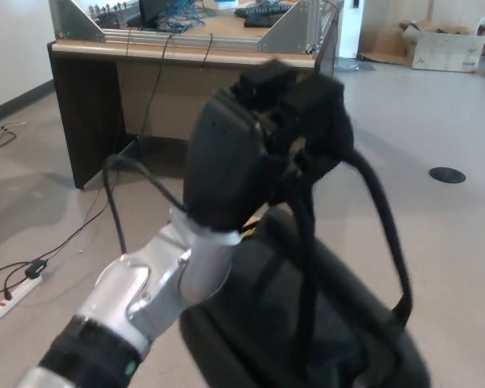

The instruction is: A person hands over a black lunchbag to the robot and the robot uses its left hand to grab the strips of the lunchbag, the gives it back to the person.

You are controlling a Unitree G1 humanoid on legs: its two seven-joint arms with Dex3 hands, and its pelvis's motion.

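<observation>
The left hand [259, 145] is closed on the straps [384, 226] of the black lunchbag [307, 323], which hangs below it and fills the near centre. Far behind stands the table [186, 89], blocking the way forward on the left. To the right the floor [436, 242] lies open, with only a round black disc [449, 177] and, at the far right, a cardboard box [444, 48]. Cables [32, 267] trail over the floor at near left.

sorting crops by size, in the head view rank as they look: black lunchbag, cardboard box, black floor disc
Largest to smallest as they look:
1. black fabric lunchbag, much nearer the camera
2. open cardboard box
3. round black floor disc
</observation>
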